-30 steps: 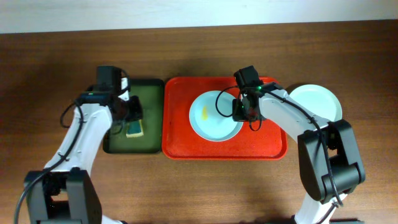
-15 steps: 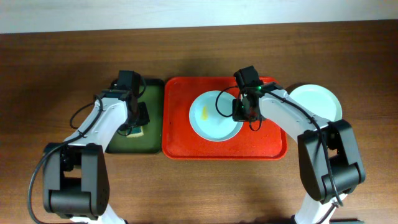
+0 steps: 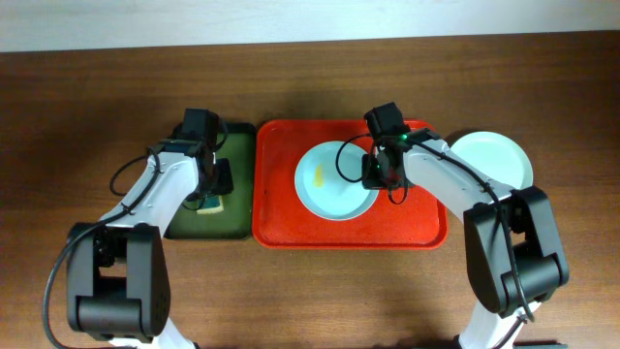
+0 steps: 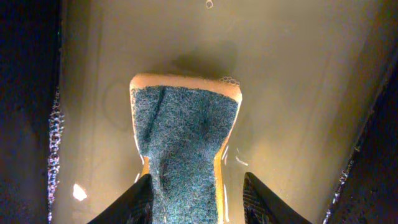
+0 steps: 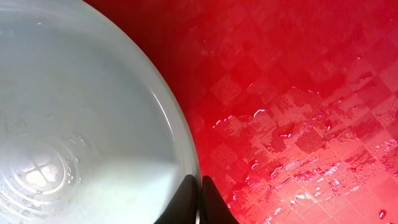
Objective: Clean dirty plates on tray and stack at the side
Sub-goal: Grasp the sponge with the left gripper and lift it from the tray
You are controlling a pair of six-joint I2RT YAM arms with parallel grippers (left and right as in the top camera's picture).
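The right jaws are clenched on the rim of a pale blue plate (image 3: 325, 194) with a yellow smear. It lies on the red tray (image 3: 291, 228). A white plate (image 3: 496, 155) sits on the surface (image 3: 87, 97) beside that tray. The left jaws stand released around a sponge (image 4: 186, 130) in the green tray (image 3: 234, 145).

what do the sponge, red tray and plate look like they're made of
Blue-green-topped yellow sponge: fibrous scouring pad on what looks like foam, going by the fuzzy weave over a smooth yellow edge. Red rectangular tray: likely plastic, glossy with moulded checker texture. Pale blue-green round plate: smooth, glossy; plastic or glazed ceramic, cannot tell.
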